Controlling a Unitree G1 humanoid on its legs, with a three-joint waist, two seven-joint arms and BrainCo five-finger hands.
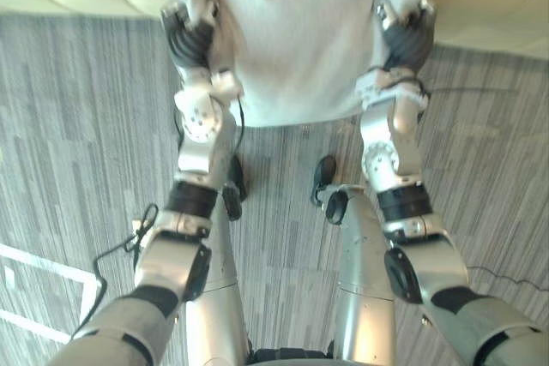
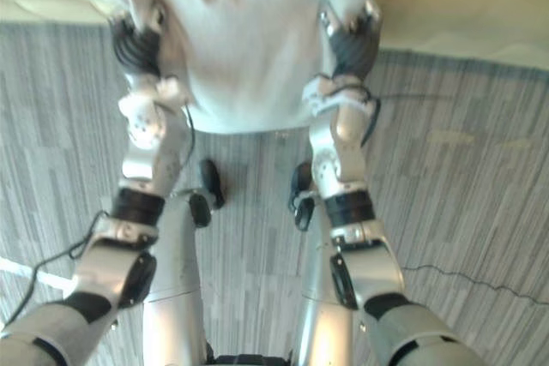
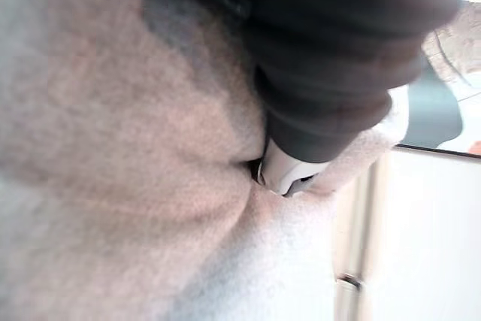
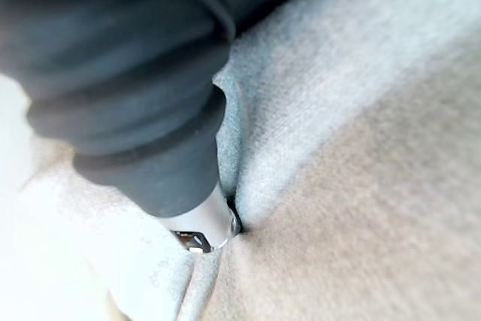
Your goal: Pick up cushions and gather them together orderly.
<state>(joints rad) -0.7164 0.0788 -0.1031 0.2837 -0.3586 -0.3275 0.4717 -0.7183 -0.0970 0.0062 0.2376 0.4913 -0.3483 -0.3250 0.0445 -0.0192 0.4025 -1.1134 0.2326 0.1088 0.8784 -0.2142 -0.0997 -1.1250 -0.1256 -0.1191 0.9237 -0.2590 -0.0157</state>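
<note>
We are holding cushion [image 1: 283,40] above floor [image 1: 77,126], left hand [image 1: 190,40] and right hand [image 1: 410,40] pressing its opposite sides so it hangs level for carrying; fingers curled but hiding in fabric, so we cannot tell which hand's curl is tighter.

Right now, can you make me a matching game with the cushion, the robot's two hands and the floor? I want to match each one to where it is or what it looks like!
Things:
1. cushion
2. left hand
3. right hand
4. carpet

Clues:
A. grey and striped, down below everything
B. against the cushion's right side
C. pale and soft, between both hands
D. against the cushion's left side

Pairs: 1-C, 2-D, 3-B, 4-A
</note>
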